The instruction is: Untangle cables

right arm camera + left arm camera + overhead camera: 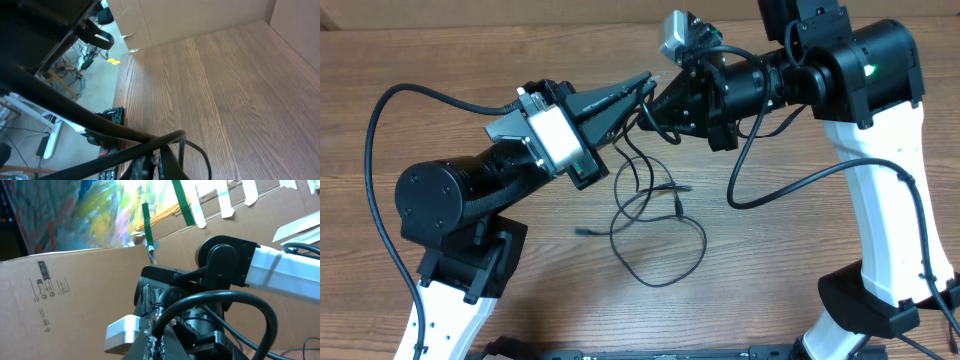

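Observation:
Thin black cables hang from the two grippers, which meet above the table's far middle, and spread in loose crossed loops on the wood, with small plug ends lying free. My left gripper points right and looks shut on a strand; in the left wrist view its fingers are pressed together round a thin strand. My right gripper points left, tip to tip with it. In the right wrist view its fingers are closed, and a thin cable loop hangs beside them.
The wooden table is walled by cardboard at the back. Thick black arm cables arc over the left side and another curves on the right. The arm bases stand at the front corners.

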Action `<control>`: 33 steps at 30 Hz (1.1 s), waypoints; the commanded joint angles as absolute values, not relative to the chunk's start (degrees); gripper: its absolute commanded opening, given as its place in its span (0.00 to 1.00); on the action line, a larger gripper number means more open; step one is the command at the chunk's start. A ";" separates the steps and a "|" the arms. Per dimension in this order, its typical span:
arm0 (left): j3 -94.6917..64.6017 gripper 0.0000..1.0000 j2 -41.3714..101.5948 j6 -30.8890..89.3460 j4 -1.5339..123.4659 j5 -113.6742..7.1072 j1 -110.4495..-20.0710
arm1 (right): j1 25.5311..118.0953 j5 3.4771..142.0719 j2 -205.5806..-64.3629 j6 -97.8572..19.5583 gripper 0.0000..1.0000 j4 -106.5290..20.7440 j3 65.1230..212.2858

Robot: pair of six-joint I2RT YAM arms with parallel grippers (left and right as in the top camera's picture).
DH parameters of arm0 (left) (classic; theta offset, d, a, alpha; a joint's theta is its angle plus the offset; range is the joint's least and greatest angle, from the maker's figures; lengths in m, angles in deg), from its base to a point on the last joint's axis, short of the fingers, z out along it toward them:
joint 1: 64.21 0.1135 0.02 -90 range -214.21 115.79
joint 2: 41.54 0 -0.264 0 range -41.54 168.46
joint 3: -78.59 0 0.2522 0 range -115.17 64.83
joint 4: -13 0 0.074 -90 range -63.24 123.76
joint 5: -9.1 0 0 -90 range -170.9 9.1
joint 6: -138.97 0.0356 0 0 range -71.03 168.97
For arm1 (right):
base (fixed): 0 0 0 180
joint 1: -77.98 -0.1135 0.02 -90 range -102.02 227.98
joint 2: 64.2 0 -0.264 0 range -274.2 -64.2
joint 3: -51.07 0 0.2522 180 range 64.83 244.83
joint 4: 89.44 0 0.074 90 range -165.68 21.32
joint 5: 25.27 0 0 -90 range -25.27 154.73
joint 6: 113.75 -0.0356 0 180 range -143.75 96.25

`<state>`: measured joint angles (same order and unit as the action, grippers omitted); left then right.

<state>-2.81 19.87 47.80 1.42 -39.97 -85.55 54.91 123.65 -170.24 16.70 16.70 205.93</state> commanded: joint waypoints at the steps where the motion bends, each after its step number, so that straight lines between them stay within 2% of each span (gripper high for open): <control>1: -3.59 0.04 19.96 47.60 1.11 -40.80 -85.55 | 54.84 123.52 -170.59 15.27 0.04 16.02 205.77; 3: -3.59 0.04 19.96 47.62 1.07 -40.85 -85.55 | 54.84 123.49 -170.59 15.30 0.11 15.63 205.77; 5: -3.59 0.04 19.96 47.64 0.96 -40.89 -85.53 | 54.84 123.49 -170.59 15.30 0.24 15.00 205.77; 6: -3.59 0.04 19.96 47.66 0.76 -41.11 -85.53 | 54.84 123.56 -170.59 15.30 0.34 14.54 205.77; 9: -3.59 0.04 19.96 47.64 -0.27 -43.21 -85.53 | 54.84 124.83 -170.59 15.32 0.73 12.35 205.77; 10: -3.59 0.05 19.96 47.64 -0.64 -44.04 -85.53 | 54.84 125.46 -170.59 15.32 0.83 11.65 205.77; 15: -3.59 0.04 19.96 47.64 -2.26 -47.03 -85.53 | 54.84 126.62 -170.59 15.30 0.86 9.14 205.77; 20: -3.59 0.04 20.09 47.64 -1.60 -47.03 -85.53 | 54.84 131.14 -170.59 15.49 0.85 7.15 205.77; 24: -3.59 0.04 20.35 47.66 -1.53 -47.34 -85.53 | 54.84 133.98 -170.59 15.49 0.75 6.45 205.77; 26: -3.59 0.04 20.35 47.64 -1.23 -48.43 -85.53 | 54.84 134.79 -170.59 15.47 0.64 6.49 205.77; 30: -3.59 0.04 20.35 47.62 -1.16 -49.57 -85.53 | 54.84 134.75 -170.59 15.45 0.19 7.43 205.77; 32: -3.59 0.04 20.35 47.60 -1.14 -49.55 -85.55 | 54.84 134.77 -170.61 15.45 0.04 7.52 205.77; 33: -3.59 0.04 20.35 47.40 -1.12 -49.55 -85.55 | 54.84 134.84 -170.61 15.45 0.04 7.45 205.77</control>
